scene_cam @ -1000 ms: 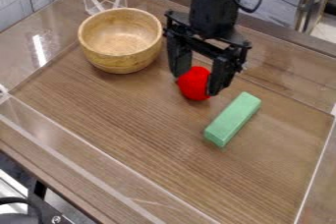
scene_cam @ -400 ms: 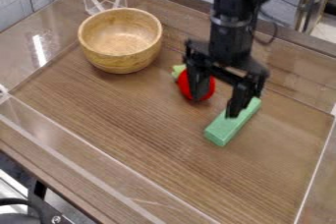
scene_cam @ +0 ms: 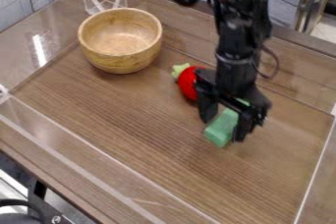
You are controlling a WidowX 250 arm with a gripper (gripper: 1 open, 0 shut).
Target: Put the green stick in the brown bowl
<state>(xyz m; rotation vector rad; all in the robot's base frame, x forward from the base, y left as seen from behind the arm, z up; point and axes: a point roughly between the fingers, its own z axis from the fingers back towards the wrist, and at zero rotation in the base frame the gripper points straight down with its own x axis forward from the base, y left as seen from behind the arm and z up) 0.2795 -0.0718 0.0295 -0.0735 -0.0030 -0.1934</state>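
Well, open tool (scene_cam: pixel 229 118) straddles green stick (scene_cam: pixel 223 128) right of table's (scene_cam: pixel 118 120) middle.

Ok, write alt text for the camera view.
A black robot gripper points straight down with open jaws on either side of a green stick on a wooden table. A red fruit lies just behind it, and an empty brown bowl sits at upper left.

Even, bright light from above; pale glare streaks the table (scene_cam: pixel 118 120) along its far left edge. Shadows are soft and short. The picture is coarse and slightly soft.
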